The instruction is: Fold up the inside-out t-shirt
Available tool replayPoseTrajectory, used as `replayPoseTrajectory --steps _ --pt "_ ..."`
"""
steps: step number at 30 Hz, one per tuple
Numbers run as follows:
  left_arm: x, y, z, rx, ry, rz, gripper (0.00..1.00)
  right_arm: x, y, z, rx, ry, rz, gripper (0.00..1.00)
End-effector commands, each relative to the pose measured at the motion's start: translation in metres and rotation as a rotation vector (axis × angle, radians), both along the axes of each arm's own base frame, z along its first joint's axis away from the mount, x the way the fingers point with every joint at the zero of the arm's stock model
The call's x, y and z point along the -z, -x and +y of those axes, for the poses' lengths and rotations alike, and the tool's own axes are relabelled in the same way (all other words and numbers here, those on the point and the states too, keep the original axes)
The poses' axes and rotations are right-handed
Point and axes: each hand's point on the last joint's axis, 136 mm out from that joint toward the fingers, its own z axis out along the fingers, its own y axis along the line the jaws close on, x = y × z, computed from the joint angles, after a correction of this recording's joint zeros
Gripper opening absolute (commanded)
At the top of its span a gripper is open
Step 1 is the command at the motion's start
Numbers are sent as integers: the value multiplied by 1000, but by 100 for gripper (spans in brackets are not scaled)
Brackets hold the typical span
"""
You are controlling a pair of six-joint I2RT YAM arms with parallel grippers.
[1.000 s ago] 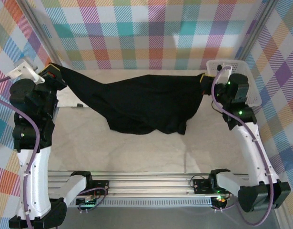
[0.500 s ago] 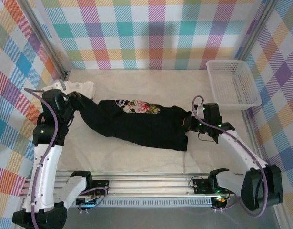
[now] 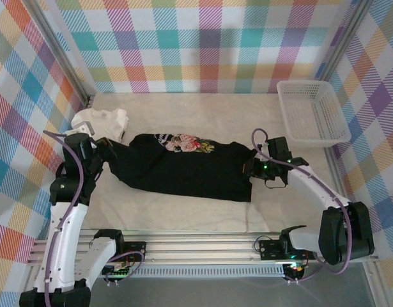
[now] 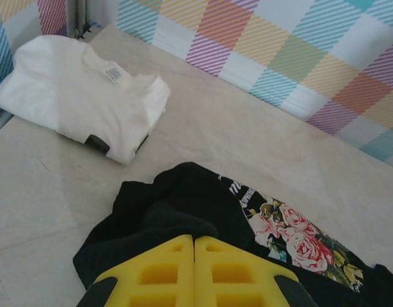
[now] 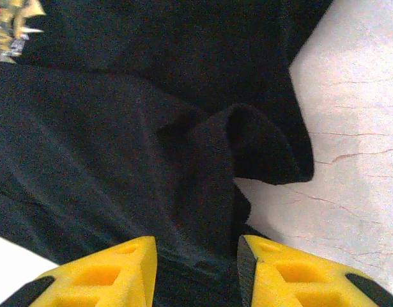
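Top: just parted the right pincer (image 3: 250, 168) partway, at the right end of the inside-out t-shirt (image 3: 183, 171). Laid out as a long band on the bench (image 3: 183, 214), running from one pincer to the other, floral print (image 3: 186, 142) facing up. Clamped at the other end by the left pincer (image 3: 108, 155), with the white t-shirt (image 3: 103, 120) just beyond it and the basket (image 3: 313, 114) well beyond the right one. Reads as lay-down finished, release starting, first fold not yet begun.

Left wrist: shut tight, black cloth bunched right at the tips, apparently pinched. Print ahead-right, white tee ahead-left, clear of the black cloth.

Right wrist: fingers (image 5: 107, 272) apart, ridge of black cloth lying in the gap, looks loose rather than clamped.

Versus a second ago: strung in the air then, between both raised pincers at the far side. Already down half a second ago, little shifted since.
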Motion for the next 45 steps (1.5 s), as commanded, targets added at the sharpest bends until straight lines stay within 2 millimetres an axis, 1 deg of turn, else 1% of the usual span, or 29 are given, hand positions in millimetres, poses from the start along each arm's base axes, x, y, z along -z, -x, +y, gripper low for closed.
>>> replayPoseTrajectory --steps 1,3,5,7,9,10,12,14,16,19,21,23,27,30,31,33,37,40,41,43,45 --pt "-7 -3 -2 28 -8 -35 0 11 3 2 -12 5 51 41" --pt "-6 -5 -3 33 -6 -34 0 15 4 9 -32 -34 62 43" --pt "-4 -6 -4 41 -7 -29 0 16 -1 17 -52 -75 55 43" --pt "-3 -7 -5 46 -10 -26 0 11 -8 26 -72 -116 33 37" --pt "-5 -7 -3 40 -21 -28 0 0 -16 34 -104 -151 8 21" --pt "-8 -7 -2 34 -26 -30 0 -8 -19 38 -123 -168 -12 15" --pt "-12 -5 3 16 -48 -31 0 -29 -25 43 -161 -189 -69 8" --pt "-15 -4 7 -3 -64 -33 0 -46 -30 45 -185 -186 -110 5" --pt "-19 -4 12 -18 -75 -34 0 -60 -36 47 -206 -182 -134 3" --pt "-23 -6 18 -37 -82 -39 0 -73 -49 46 -210 -179 -161 2" --pt "-26 -7 23 -53 -82 -41 0 -76 -62 45 -195 -188 -170 2" --pt "-26 -8 27 -66 -82 -43 0 -71 -75 44 -179 -194 -152 3" --pt "-23 -11 27 -63 -81 -38 0 -48 -96 51 -175 -216 -86 8" --pt "-19 -13 25 -52 -79 -29 0 -31 -100 53 -175 -219 -30 20" --pt "-18 -13 25 -49 -78 -27 0 -29 -97 52 -176 -211 -23 25" --pt "-17 -13 25 -46 -81 -27 0 -26 -89 45 -170 -178 -21 29" --pt "-16 -14 23 -38 -78 -29 0 -15 -58 21 -121 -65 -2 40" --pt "-15 -15 21 -29 -72 -29 0 -2 -38 9 -98 -15 20 44" --pt "-15 -16 21 -25 -70 -29 0 1 -36 8 -96 -15 24 45" --pt "-15 -17 19 -18 -67 -31 0 8 -34 13 -104 -41 47 45" --pt "-16 -18 19 -15 -65 -33 0 11 -38 19 -115 -72 61 45"
